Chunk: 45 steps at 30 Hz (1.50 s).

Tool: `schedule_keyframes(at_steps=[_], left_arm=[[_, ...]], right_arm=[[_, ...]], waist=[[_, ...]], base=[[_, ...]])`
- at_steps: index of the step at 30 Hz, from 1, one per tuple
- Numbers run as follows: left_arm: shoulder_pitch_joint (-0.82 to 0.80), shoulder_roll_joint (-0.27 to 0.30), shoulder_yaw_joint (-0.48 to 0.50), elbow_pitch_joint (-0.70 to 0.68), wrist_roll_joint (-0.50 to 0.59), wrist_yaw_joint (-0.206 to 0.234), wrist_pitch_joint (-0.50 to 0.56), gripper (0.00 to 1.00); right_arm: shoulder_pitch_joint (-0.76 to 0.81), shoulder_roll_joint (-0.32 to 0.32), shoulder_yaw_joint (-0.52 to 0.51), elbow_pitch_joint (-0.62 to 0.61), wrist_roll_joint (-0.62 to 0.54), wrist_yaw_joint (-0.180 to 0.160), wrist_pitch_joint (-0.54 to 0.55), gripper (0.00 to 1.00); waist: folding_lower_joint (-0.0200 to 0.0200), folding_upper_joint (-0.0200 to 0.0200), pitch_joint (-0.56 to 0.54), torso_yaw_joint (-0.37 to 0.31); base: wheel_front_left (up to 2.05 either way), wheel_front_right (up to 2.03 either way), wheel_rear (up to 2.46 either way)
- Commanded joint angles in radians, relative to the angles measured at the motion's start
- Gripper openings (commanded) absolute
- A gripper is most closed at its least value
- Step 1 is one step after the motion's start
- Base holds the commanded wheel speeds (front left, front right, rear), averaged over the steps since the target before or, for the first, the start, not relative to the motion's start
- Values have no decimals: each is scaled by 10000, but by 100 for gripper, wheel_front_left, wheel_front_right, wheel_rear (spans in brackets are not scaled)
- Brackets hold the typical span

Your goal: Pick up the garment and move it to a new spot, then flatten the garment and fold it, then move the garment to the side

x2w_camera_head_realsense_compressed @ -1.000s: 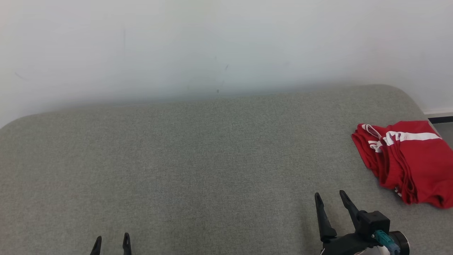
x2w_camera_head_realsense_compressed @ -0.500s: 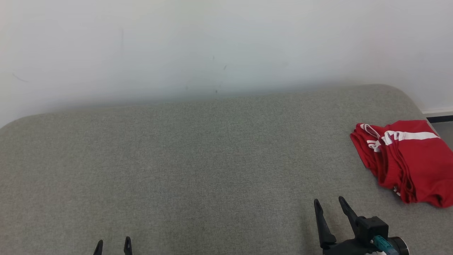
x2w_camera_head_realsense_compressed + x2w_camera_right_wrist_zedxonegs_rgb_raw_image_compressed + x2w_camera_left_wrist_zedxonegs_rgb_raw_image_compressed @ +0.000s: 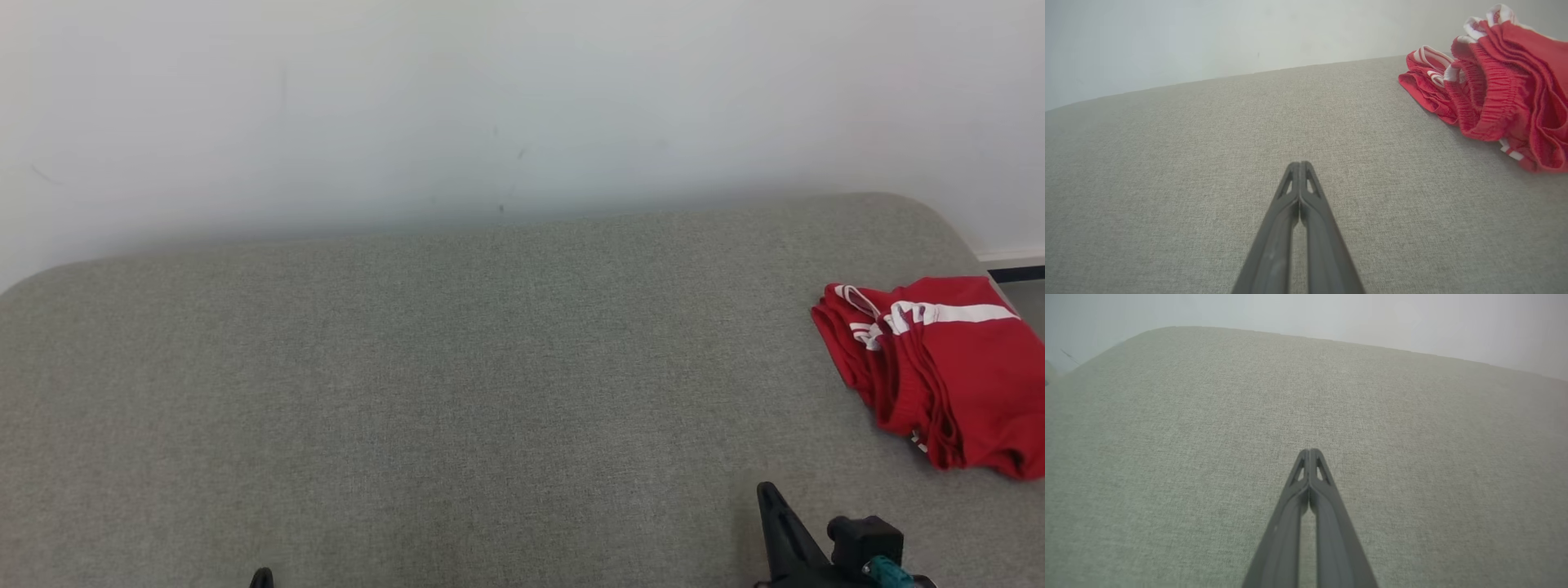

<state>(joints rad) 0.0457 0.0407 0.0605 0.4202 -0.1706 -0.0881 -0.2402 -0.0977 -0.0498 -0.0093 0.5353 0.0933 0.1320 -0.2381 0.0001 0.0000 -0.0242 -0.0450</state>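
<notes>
Near the closed right gripper (image 3: pixel 1299 165) lies the garment (image 3: pixel 1494 94); left gripper (image 3: pixel 1309 452), also closed, faces cushion (image 3: pixel 1167 416).

The left gripper (image 3: pixel 1309 451) hangs over the grey cushion (image 3: pixel 1167 416), closed tip to tip, empty; the right gripper (image 3: pixel 1299 163) over it likewise.

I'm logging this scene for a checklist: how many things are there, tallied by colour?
Red: 1, the garment
Dark: 2, the left gripper and the right gripper
Grey: 1, the padded surface
Total: 4
</notes>
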Motion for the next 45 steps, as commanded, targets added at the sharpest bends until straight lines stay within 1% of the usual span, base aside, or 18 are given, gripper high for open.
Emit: schedule_keyframes(at_steps=[1,14,15,30,45], left_arm=[[-234,40,97,-127,-541,-28,149,0],[-415,53,92,-506,-3020,-98,675,0],[-415,53,92,-506,-3020,-98,675,0],[-666,69,177,-792,-5416,-169,1269,0],[-881,81,266,-1015,-7462,-239,1786,0]], right_arm=[[-275,-6,-124,-191,588,-1,143,0],[-155,-6,-181,-790,3212,-3,651,0],[-155,-6,-181,-790,3212,-3,651,0],[-143,-6,-348,-1267,5733,-6,1239,0],[-156,-7,-511,-1645,7869,-9,1763,0]], waist=[[0,0,3,8],[0,0,31,55],[0,0,31,55],[0,0,63,110],[0,0,96,165]], base=[[0,0,0],[0,0,0],[0,0,0],[0,0,0],[0,0,0]])
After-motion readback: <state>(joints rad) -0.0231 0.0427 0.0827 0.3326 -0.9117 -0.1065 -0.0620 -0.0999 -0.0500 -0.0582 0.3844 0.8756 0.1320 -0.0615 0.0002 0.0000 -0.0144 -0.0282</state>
